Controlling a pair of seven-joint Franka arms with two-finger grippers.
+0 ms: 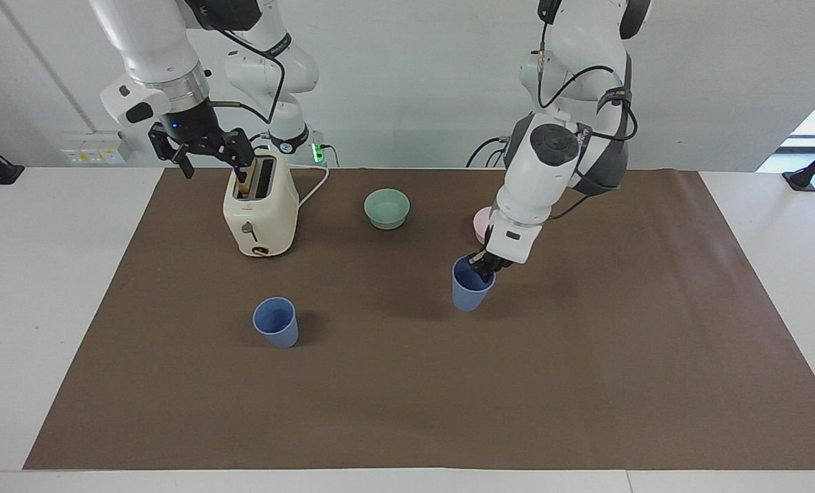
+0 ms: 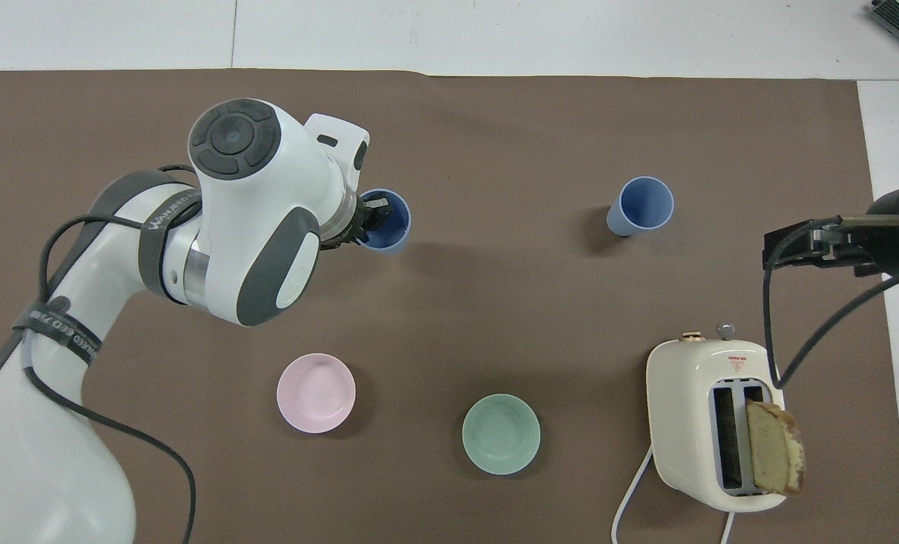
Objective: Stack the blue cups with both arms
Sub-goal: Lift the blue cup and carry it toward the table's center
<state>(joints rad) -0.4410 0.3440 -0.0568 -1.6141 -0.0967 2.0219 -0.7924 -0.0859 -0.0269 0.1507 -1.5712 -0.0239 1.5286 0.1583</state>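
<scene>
One blue cup (image 1: pixel 276 322) (image 2: pixel 642 204) stands upright on the brown mat, toward the right arm's end and farther from the robots than the toaster. The other blue cup (image 1: pixel 469 291) (image 2: pixel 387 223) hangs slightly tilted, low over the middle of the mat. My left gripper (image 1: pixel 481 268) (image 2: pixel 374 215) is shut on its rim, one finger inside the cup. My right gripper (image 1: pixel 214 161) (image 2: pixel 778 249) waits open and empty in the air beside the toaster's top.
A cream toaster (image 1: pixel 260 212) (image 2: pixel 710 423) with a bread slice (image 2: pixel 774 453) in one slot stands near the right arm's base. A mint-green bowl (image 1: pixel 387 207) (image 2: pixel 501 434) and a pink bowl (image 1: pixel 479 222) (image 2: pixel 316 393), partly covered by the left arm, sit near the robots.
</scene>
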